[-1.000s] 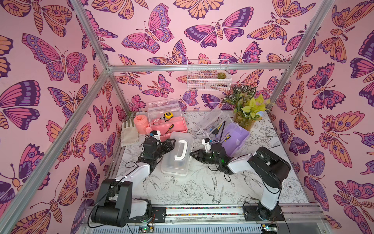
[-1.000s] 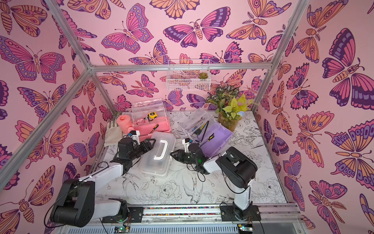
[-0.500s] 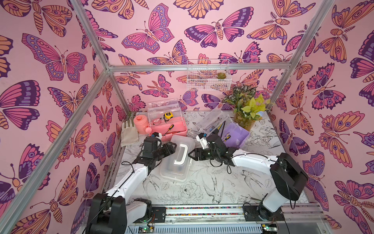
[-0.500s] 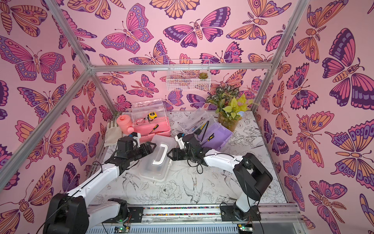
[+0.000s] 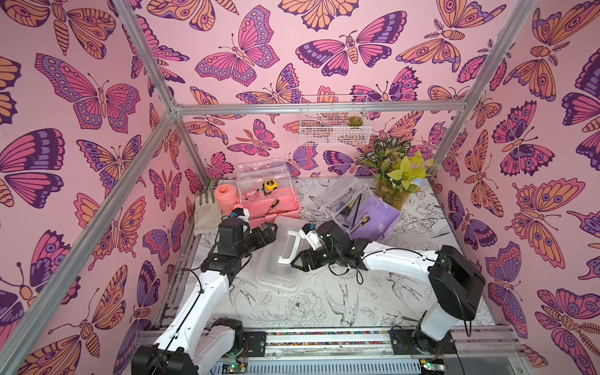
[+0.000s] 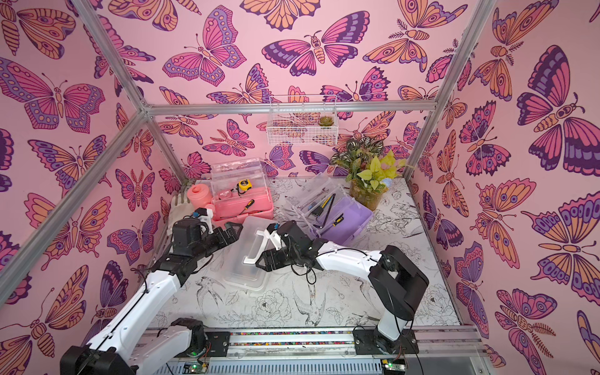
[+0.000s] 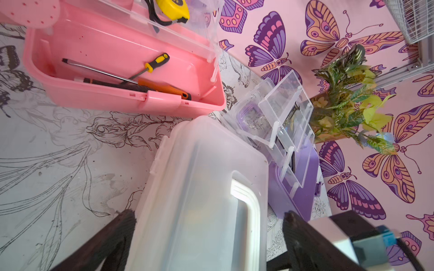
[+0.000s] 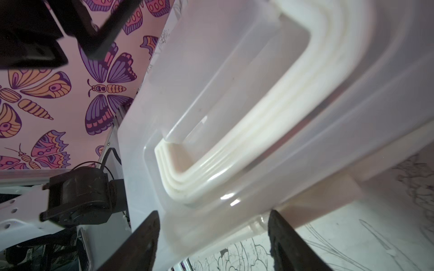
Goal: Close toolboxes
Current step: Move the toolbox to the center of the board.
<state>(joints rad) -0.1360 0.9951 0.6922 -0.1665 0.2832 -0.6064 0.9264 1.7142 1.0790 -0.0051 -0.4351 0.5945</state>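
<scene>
The white toolbox (image 5: 276,276) (image 6: 242,276) lies mid-table with its clear lid down and white handle flat. The pink toolbox (image 5: 279,212) (image 6: 250,212) at the back left and the purple toolbox (image 5: 378,224) (image 6: 352,224) behind the right arm both have their lids up. My left gripper (image 5: 269,232) (image 7: 209,214) hovers open over the white box's (image 7: 199,187) far left corner. My right gripper (image 5: 297,263) (image 8: 212,213) is open at the box's right long side, by the near end of the handle (image 8: 246,145), with the lid's rim between its fingers.
A pink watering can (image 5: 225,198) and a pale glove (image 5: 206,214) sit left of the pink box. A potted plant (image 5: 396,181) stands at the back right, and a wire basket (image 5: 334,120) hangs on the back wall. Tools lie in the pink box (image 7: 117,47) and the purple one.
Both grippers have opened wider. The right gripper has moved left and nearer the front, up against the white box's side. Both grippers are a little higher than before.
</scene>
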